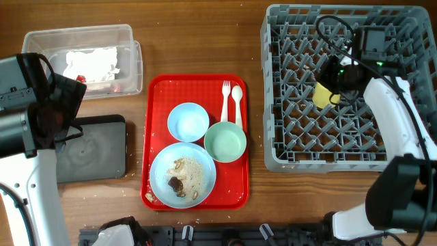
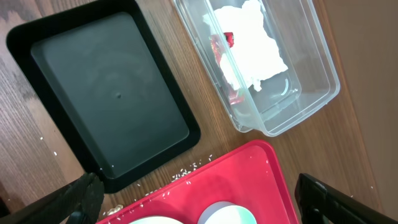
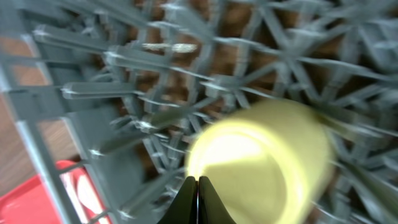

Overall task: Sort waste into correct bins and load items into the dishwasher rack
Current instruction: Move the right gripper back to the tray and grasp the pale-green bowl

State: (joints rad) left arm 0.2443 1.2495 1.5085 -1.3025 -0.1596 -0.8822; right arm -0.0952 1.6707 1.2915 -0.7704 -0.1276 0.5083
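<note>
The yellow cup [image 1: 322,96] [image 3: 267,162] lies on its side among the pegs of the grey dishwasher rack [image 1: 287,158]. My right gripper [image 1: 332,83] [image 3: 198,182] is shut at the cup's rim, with nothing showing between its fingers. My left gripper [image 1: 68,99] [image 2: 202,208] hangs open over the black tray, holding nothing. The white wrapper [image 1: 92,63] [image 2: 249,43] lies in the clear tub [image 1: 82,33]. On the red tray [image 1: 198,89] are a light blue bowl [image 1: 188,121], a mint bowl [image 1: 225,141], a fork [image 1: 225,99], a spoon [image 1: 237,102] and a plate [image 1: 160,167] with crumbs and brown scraps.
The black tray [image 1: 95,147] [image 2: 106,93] sits on the table left of the red tray, below the tub. Rice crumbs [image 2: 186,169] are scattered on the wood between the black tray and the red tray.
</note>
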